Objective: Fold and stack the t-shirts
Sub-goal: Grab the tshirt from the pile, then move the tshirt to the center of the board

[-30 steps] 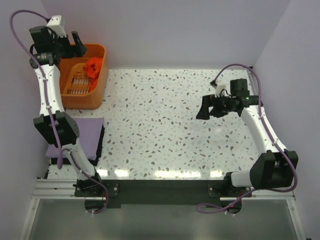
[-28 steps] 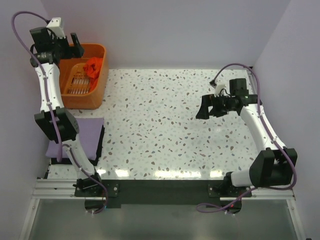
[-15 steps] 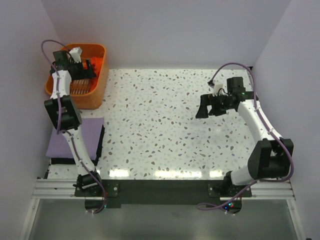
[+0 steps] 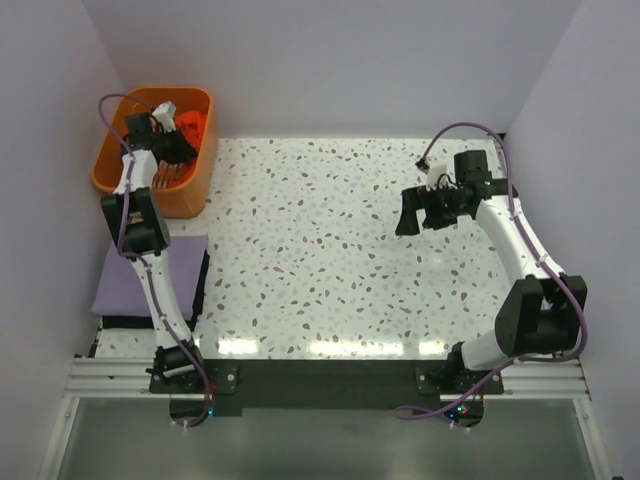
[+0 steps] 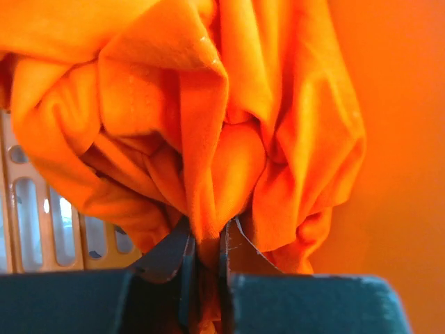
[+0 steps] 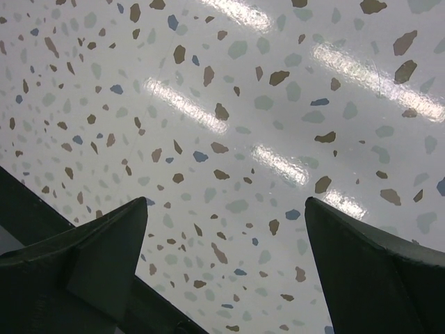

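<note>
Your left gripper (image 5: 205, 240) is inside the basket (image 4: 186, 200). Its jaws are pinched nearly together on a hanging fold of the orange shirt (image 5: 208, 118), which sits bunched against the basket's right wall. The pinch looks thin, catching only one ridge of cloth, so lift slowly and straight up until the whole shirt clears the rim. A sideways pull could snag it on the slotted floor or drag the basket. Once clear, carry it out over the worktop (image 4: 320, 250) to the right of the basket, where you have room to spread it. Your right gripper (image 6: 226, 203) hovers well to the right of the basket, jaws wide apart and holding nothing. The purple shirt (image 4: 115, 290) lies folded flat just on the near side of the basket.
</note>
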Tool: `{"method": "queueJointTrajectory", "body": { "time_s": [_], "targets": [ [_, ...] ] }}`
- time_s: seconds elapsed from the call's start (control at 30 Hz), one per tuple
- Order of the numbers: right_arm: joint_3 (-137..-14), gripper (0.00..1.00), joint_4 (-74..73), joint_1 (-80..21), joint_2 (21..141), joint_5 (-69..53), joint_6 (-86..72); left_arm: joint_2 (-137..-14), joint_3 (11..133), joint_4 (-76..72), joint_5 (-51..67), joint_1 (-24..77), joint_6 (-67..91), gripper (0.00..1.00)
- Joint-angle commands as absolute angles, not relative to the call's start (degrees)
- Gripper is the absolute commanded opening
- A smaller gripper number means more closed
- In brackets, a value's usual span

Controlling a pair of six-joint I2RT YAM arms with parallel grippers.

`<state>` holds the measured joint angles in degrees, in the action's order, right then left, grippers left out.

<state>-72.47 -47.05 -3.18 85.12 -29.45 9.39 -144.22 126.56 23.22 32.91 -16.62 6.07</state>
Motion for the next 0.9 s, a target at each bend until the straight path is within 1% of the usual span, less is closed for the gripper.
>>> {"method": "queueJointTrajectory", "body": {
  "time_s": [0.0, 0.23, 0.37, 0.47, 0.57, 0.67, 0.7, 0.83, 0.87],
  "targets": [
    [-75.23, 0.99, -48.34, -2.90, 83.85, -28.48, 10.72, -137.91, 123.41, 11.79, 30.95, -18.80, 7.47, 0.00],
    [-75.50, 0.99, -47.81, -2.99, 83.32, -29.62, 10.20, -122.62, 123.40, 3.70, 23.91, -21.01, 2.91, 0.00],
    [-75.32, 0.99, -47.03, -2.99, 83.23, -30.06, 9.32, -116.38, 124.54, -2.27, 25.13, -20.74, 3.77, 0.00],
    [-75.50, 0.99, -46.50, -2.99, 83.50, -30.23, 8.79, -113.82, 128.05, -1.59, 27.85, -19.43, 6.50, 0.00],
    [-75.85, 0.99, -46.06, -2.99, 83.58, -30.24, 8.35, -110.93, 129.11, -1.58, 30.58, -16.10, 9.84, 0.00],
    [-76.20, 0.99, -45.70, -2.90, 83.41, -30.15, 8.17, -107.24, 127.54, -1.76, 33.82, -9.95, 12.91, 0.00],
    [-76.20, 0.99, -45.79, -2.99, 83.41, -30.15, 8.26, -105.05, 125.18, -2.37, 34.79, -6.63, 15.44, 0.00],
    [-76.73, 0.99, -45.79, -2.90, 82.97, -29.36, 8.26, -100.12, 118.14, -5.09, 40.68, 1.47, 21.70, 0.00],
    [-76.90, 0.99, -46.23, -2.90, 83.06, -28.57, 8.52, -99.15, 116.56, -5.45, 43.13, 2.63, 22.58, 0.07]
  ]
}}
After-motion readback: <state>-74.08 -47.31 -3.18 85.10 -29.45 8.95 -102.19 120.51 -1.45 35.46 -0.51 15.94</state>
